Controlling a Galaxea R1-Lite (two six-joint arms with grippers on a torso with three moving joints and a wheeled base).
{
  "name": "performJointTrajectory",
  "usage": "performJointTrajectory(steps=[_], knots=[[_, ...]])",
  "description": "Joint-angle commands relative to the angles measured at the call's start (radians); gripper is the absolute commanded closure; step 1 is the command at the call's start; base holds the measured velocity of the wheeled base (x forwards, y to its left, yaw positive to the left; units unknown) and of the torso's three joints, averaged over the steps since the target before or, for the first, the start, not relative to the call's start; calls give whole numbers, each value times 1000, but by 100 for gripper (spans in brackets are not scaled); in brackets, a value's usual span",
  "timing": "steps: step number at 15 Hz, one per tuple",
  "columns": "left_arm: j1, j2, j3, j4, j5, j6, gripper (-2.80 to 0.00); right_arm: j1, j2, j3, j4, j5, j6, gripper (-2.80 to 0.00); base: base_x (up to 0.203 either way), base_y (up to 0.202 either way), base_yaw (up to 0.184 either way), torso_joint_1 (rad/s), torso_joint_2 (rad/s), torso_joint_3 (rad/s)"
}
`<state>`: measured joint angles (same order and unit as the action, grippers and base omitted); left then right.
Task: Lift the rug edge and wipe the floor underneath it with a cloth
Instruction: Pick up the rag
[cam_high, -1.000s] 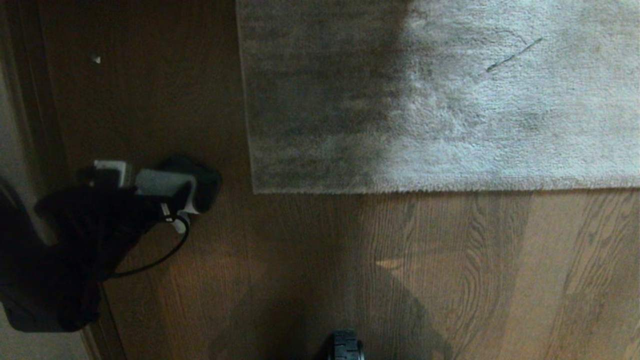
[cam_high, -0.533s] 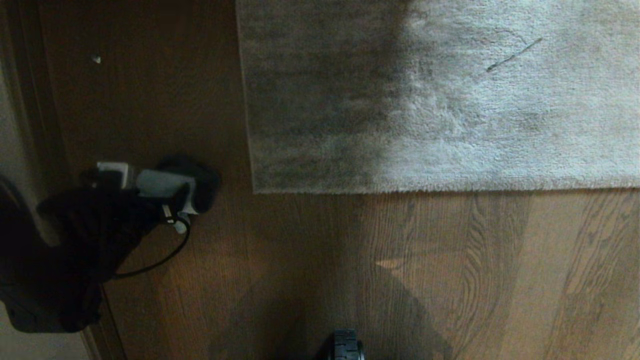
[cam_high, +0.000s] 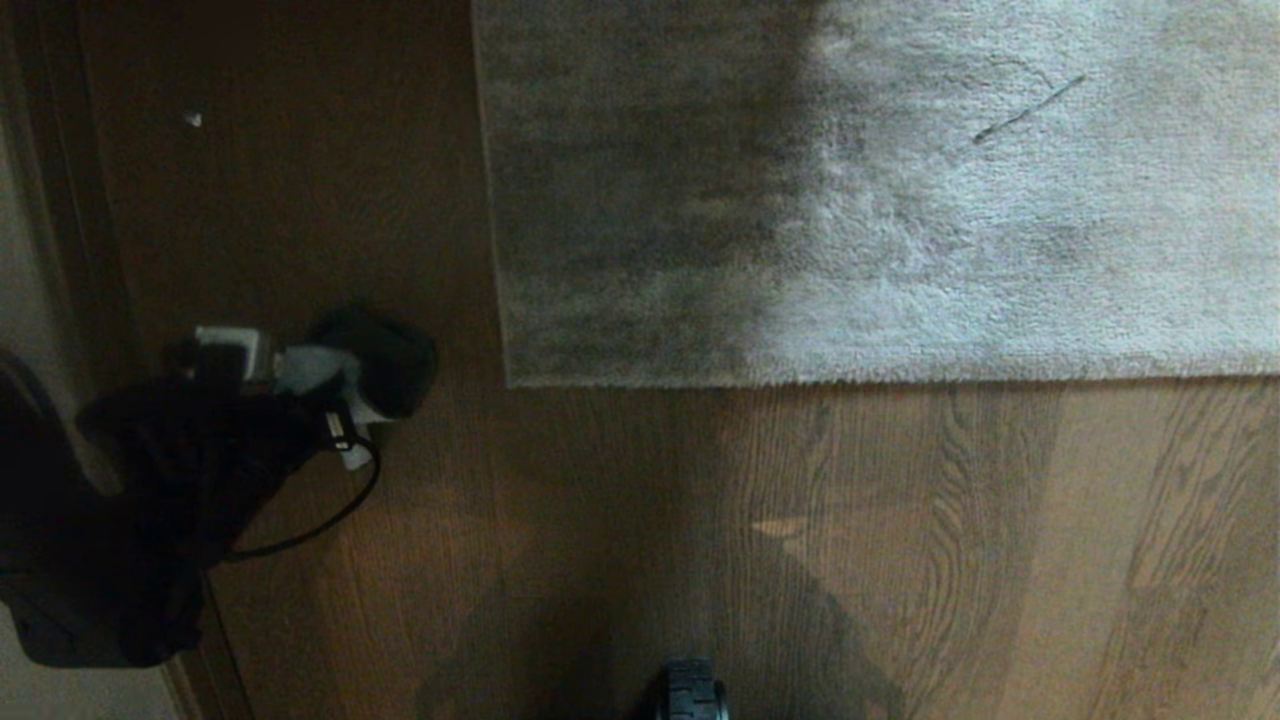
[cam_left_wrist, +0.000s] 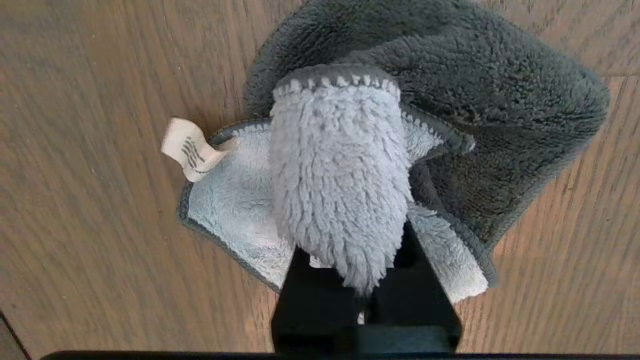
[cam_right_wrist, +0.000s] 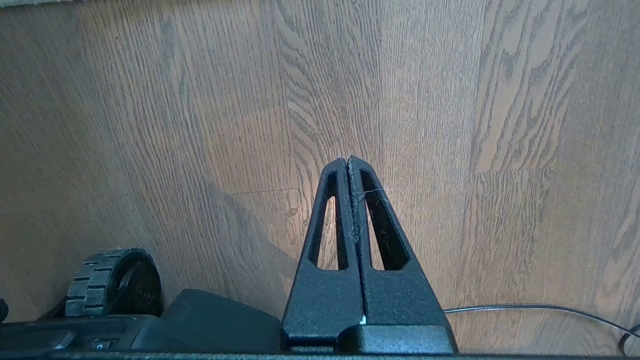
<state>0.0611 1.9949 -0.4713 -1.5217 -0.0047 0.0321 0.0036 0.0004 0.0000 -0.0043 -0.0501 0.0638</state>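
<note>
Left tool (cam_left_wrist: 350, 280) — seemingly pinching cloth (cam_left_wrist: 340, 170)

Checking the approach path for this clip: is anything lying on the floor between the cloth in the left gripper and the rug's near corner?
Nothing visible: bare floor separates the cloth, pinched in the left gripper, from the rug edge.

One rug (cam_high: 880, 190) lies on the wooden floor (cam_high: 600, 520), its single visible corner at about 9 o'clock from the frame's center. One cloth (cam_left_wrist: 350, 165), two-toned with one white tag (cam_left_wrist: 187, 149), sits at 9 o'clock. One gripper appears: the left gripper (cam_left_wrist: 367, 295). One ridged wheel (cam_high: 693, 690) shows at 6 o'clock, and one pale speck (cam_high: 192, 119) at 10 o'clock.
</note>
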Motion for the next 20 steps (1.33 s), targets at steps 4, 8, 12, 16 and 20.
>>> performJointTrajectory(steps=[4,8,12,16,20], knots=[[2,-51,45,-48,0,-1,0,1,0,0,0,-1,-1,0,0,0,0,0,0,0],[3,-124,103,-48,1,-1,0,1,0,0,0,-1,1,0,0,0,0,0,0,0],[2,-219,194,-48,1,5,0,1,0,0,0,-1,1,0,0,0,0,0,0,0],[0,-306,271,-48,0,11,0,1,0,0,0,-1,1,0,0,0,0,0,0,0],[2,-405,386,-46,0,8,0,1,0,0,0,-1,1,0,0,0,0,0,0,0]])
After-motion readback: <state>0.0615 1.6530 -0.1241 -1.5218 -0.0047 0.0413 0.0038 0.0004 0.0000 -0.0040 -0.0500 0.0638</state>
